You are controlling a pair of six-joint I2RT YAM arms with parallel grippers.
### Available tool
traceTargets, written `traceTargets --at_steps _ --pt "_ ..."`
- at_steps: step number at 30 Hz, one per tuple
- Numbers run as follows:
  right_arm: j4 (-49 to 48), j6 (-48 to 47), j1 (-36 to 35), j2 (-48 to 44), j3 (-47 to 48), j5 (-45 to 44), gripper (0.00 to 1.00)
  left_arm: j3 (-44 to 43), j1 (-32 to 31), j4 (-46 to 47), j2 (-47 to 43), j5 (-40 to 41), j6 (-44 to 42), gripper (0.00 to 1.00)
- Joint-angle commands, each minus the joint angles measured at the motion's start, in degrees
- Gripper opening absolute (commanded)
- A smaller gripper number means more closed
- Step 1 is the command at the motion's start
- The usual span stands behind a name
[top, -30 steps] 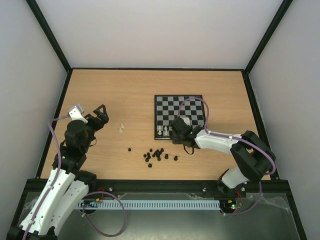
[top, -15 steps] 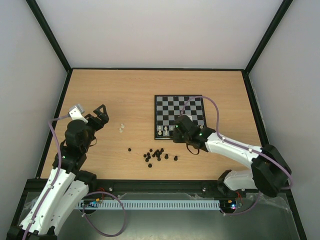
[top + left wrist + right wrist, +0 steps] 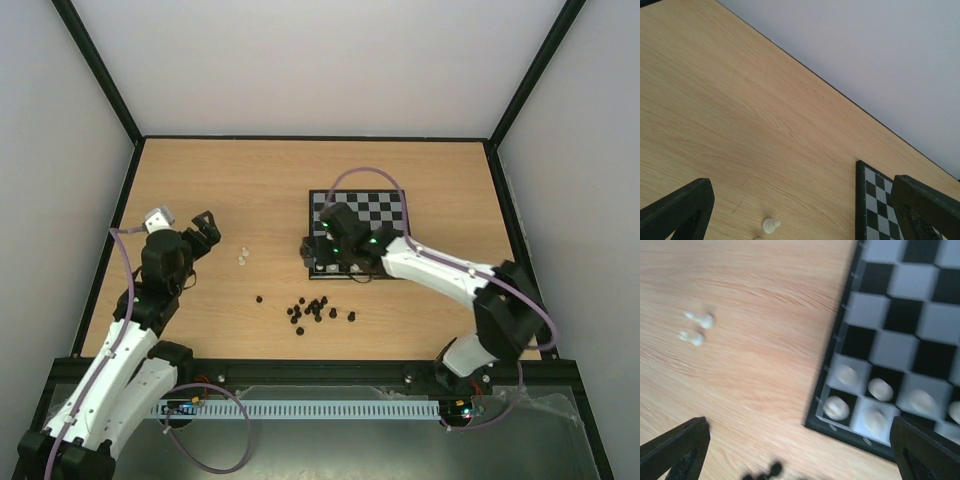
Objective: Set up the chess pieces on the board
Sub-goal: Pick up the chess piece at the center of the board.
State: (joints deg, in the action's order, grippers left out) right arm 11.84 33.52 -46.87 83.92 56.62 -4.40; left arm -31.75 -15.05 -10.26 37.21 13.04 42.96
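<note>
Right arm (image 3: 430,265) now farther left, above the board's (image 3: 385,205) near-left edge, jaws released; left jaws apart over open tabletop (image 3: 220,180).

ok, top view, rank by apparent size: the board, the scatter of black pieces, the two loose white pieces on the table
1. board, though the right arm covers part.
2. scatter of black pieces.
3. two loose white pieces.
All at table level, so nearness doesn't skew this.
</note>
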Motion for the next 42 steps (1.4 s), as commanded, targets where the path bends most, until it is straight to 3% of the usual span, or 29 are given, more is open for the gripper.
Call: traceTargets --at_steps 1,2,8,11,24,42 --pt "2.0 -3.6 -3.0 10.6 11.9 3.5 0.97 -0.7 2.0 -1.4 1.1 1.0 1.0 1.00" --pt "2.4 -3.9 -3.6 13.6 14.6 3.3 0.96 -0.7 2.5 -1.7 1.1 0.8 1.2 0.99" --pt "5.0 -4.9 -6.0 30.3 30.6 2.5 0.59 -0.7 3.7 -2.4 -2.6 -0.3 1.4 0.99" --pt "4.9 -5.6 -6.9 36.2 36.8 3.0 0.52 -0.7 3.9 -2.8 -5.4 -0.2 1.3 1.00" --pt "8.1 -6.3 -9.5 48.9 53.1 1.1 0.45 -1.6 4.1 -3.7 -7.5 -1.7 1.2 0.99" --pt "12.4 -6.3 -10.1 54.4 61.2 -0.1 0.40 -1.8 4.1 -4.0 -7.7 -1.7 1.2 0.99"
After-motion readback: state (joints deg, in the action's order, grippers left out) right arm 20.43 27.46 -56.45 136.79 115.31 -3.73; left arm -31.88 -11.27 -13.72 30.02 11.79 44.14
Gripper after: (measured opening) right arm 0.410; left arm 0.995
